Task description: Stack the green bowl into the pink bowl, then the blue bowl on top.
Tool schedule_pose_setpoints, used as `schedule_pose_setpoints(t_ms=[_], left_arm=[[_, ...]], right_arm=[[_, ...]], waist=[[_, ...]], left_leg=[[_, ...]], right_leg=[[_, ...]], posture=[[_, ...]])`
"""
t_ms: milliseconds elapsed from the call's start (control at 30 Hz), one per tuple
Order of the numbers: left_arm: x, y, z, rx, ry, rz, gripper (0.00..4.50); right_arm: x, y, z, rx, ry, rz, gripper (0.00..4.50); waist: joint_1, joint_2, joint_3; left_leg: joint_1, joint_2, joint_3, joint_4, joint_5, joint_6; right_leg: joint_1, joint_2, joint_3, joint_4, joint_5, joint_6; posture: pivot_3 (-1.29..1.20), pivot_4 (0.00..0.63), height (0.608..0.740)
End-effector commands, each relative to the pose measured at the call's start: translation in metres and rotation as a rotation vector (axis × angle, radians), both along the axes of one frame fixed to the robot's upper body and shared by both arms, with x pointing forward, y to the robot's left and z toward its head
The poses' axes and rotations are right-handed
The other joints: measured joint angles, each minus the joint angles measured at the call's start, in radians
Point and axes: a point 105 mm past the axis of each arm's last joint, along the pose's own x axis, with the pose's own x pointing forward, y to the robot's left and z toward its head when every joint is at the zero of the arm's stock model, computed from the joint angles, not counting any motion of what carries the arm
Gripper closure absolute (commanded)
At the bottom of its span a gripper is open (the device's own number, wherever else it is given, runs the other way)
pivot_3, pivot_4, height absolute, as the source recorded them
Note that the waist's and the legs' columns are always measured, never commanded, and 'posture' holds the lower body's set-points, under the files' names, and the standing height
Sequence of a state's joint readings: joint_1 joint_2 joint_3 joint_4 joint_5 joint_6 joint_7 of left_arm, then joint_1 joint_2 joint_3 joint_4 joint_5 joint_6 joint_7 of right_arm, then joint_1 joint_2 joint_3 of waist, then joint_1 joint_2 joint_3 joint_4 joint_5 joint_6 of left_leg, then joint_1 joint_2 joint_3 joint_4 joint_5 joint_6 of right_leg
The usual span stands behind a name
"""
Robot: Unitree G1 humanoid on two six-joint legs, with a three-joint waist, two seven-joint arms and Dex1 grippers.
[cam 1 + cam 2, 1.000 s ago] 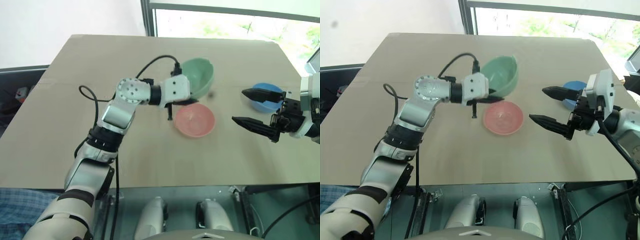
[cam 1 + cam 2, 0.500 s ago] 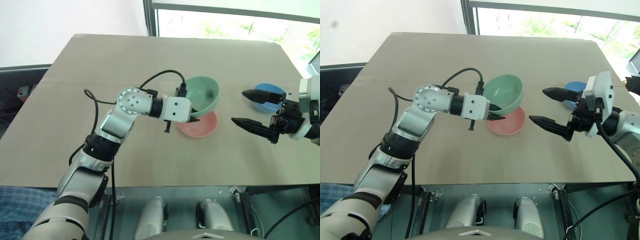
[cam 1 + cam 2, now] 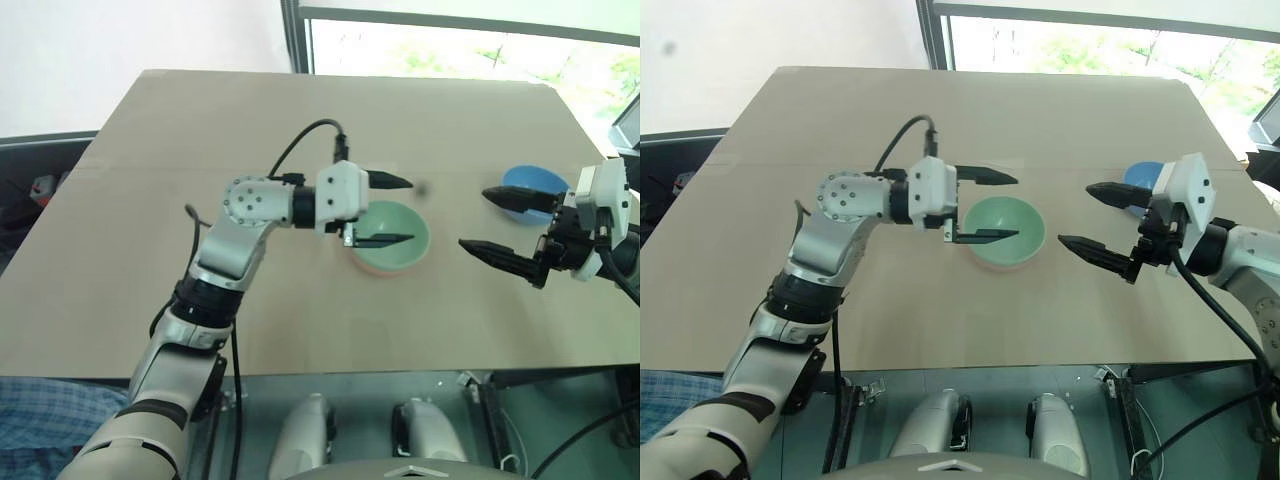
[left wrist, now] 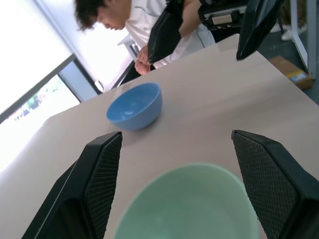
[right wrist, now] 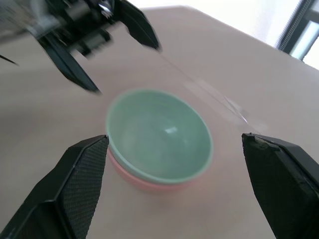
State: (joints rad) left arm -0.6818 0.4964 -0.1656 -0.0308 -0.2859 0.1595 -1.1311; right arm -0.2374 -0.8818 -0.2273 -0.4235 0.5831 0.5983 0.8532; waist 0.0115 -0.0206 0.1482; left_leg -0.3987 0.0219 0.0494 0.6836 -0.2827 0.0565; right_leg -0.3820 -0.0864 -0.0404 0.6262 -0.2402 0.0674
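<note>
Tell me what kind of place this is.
Probably a robot lab or test room: a bare tan table by a big window, a person standing near, and plain plastic bowls.

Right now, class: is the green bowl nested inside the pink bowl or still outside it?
Inside. The green bowl sits upright in the pink bowl, whose rim shows just beneath it.

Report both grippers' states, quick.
Left gripper: open, holding nothing, over the green bowl.
Right gripper: open, holding nothing.
</note>
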Motion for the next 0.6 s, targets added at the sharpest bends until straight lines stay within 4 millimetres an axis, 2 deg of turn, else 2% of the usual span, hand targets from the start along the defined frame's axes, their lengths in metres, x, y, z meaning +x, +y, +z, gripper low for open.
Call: schedule_pose_setpoints(t_ms=[33, 200, 233, 367, 467, 600], left_arm=[[0.001, 0.028, 0.008, -0.042, 0.016, 0.089, 0.79], [0.006, 0.080, -0.001, -0.043, 0.094, 0.268, 0.79], [0.003, 0.093, -0.001, -0.055, 0.114, 0.309, 0.79], [-0.007, 0.125, -0.005, -0.062, 0.188, 0.400, 0.79], [-0.022, 0.142, -0.018, 0.018, 0.202, 0.421, 0.79], [-0.038, 0.144, -0.012, -0.018, 0.190, 0.412, 0.79]], right_arm=[[0.024, -0.020, -0.003, -0.101, -0.062, -0.123, 0.00], [0.059, -0.037, -0.006, -0.153, -0.101, -0.228, 0.00], [0.066, -0.039, -0.011, -0.169, -0.087, -0.238, 0.00], [0.085, -0.050, -0.029, -0.271, -0.034, -0.281, 0.00], [0.100, -0.058, -0.042, -0.307, 0.028, -0.331, 0.00], [0.118, -0.072, -0.058, -0.428, 0.055, -0.398, 0.00]], waist=[[0.000, 0.000, 0.000], [0.000, 0.001, 0.001], [0.000, 0.001, 0.001], [0.004, 0.001, 0.001], [-0.003, 0.002, 0.002], [0.001, 0.002, 0.002]], left_leg=[[0.000, 0.000, 0.000, 0.000, 0.000, 0.000], [0.000, 0.000, 0.001, 0.000, 0.000, 0.000], [0.000, 0.000, 0.001, -0.001, 0.000, 0.000], [-0.001, 0.000, 0.000, -0.002, 0.000, 0.000], [-0.001, -0.001, 0.001, -0.002, 0.000, 0.000], [-0.001, 0.000, 0.001, -0.002, 0.000, -0.001]], right_leg=[[0.000, 0.000, 0.000, 0.000, 0.000, 0.000], [-0.001, 0.000, 0.000, -0.001, 0.000, 0.000], [-0.001, 0.000, 0.000, -0.001, 0.000, 0.000], [-0.001, 0.000, -0.001, -0.002, 0.000, 0.000], [-0.001, -0.001, 0.000, -0.002, 0.000, 0.000], [-0.001, -0.001, -0.001, -0.002, 0.000, 0.000]], posture=[[0.00, 0.150, 0.740], [0.00, 0.150, 0.740], [0.00, 0.150, 0.740], [0.00, 0.150, 0.740], [0.00, 0.150, 0.740], [0.00, 0.150, 0.740]])
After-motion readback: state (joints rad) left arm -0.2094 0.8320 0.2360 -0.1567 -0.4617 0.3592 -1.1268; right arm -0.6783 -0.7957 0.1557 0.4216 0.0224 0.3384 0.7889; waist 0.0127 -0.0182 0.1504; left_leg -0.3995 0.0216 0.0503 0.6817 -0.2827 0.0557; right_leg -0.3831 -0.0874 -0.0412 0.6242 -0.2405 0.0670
